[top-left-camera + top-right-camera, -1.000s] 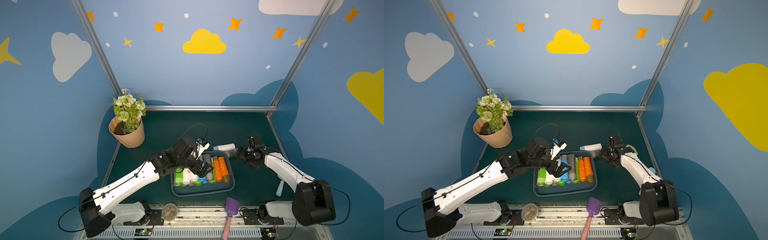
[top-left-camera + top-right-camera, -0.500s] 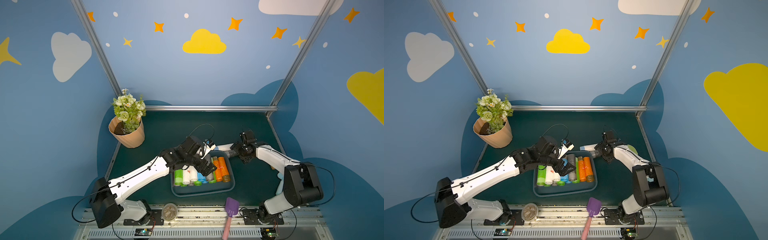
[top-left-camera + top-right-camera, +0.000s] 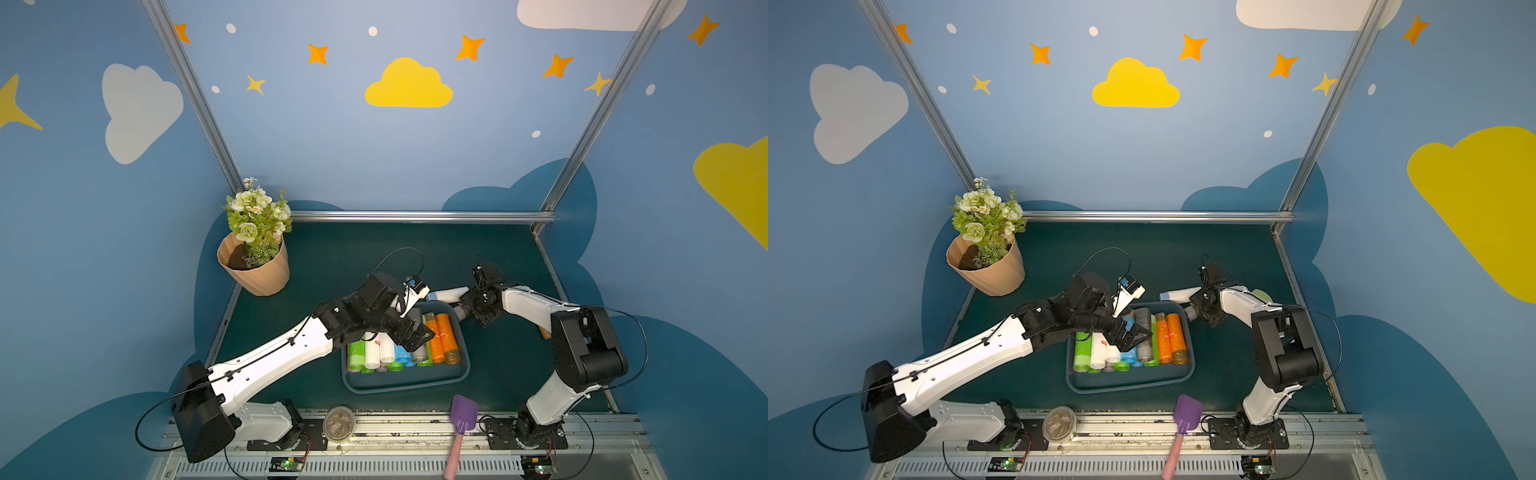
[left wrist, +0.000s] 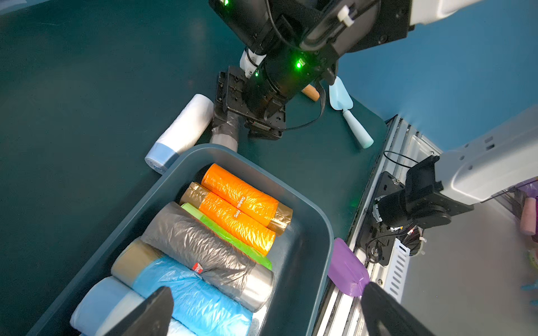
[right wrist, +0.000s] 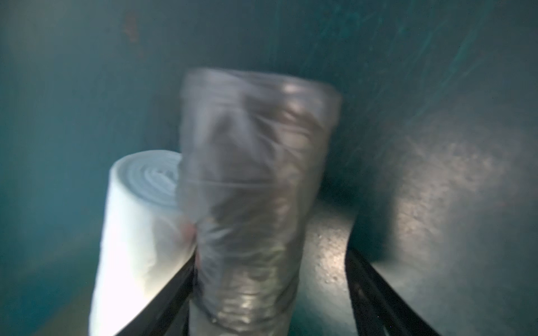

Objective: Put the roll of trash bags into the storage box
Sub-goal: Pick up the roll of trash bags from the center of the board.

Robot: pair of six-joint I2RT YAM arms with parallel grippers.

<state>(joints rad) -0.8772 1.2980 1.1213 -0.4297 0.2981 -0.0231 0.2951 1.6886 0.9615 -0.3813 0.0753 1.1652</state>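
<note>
- Dark green worktop (image 3: 353, 249) inside a blue-walled booth; entries run from the near edge back.
- Near edge: metal rail (image 3: 395, 428). A purple scoop (image 3: 463, 411) with a pink handle lies on it. A small round tub (image 3: 339, 423) sits well apart from it, toward the left arm's base.
- Storage box (image 3: 405, 380): dark teal, mid-worktop, just behind the rail. It holds a row of rolls lying side by side: green, white, blue, grey, then two orange rolls (image 4: 241, 200). They are packed toward the far end; the near end of the floor is bare.
- Left end effector (image 4: 266, 304): hovers over the rolls in the box, fingers spread wide, nothing between them.
- Right end effector (image 5: 269, 261): low at the box's far right corner, straddling a grey roll (image 5: 250, 174). It is not yet pinching. One finger (image 5: 174, 291) lies against the roll's side; the other stands off, with worktop showing in the gap. The right wrist view is blurred.
- Grey roll position: outside the box, one end close against the rim at the far right corner.
- White roll (image 4: 180, 131) with a pale blue end: on the worktop just beside the grey roll, along the box's far side. Cannot tell whether they touch.
- Pale blue trowel (image 4: 346, 110): on the worktop beside the right arm.
- Far left corner: tan flower pot (image 3: 257, 274) with white and green flowers, upright, well apart from the box.
- Back wall (image 3: 332, 145): blue, with a yellow cloud and orange stars.
</note>
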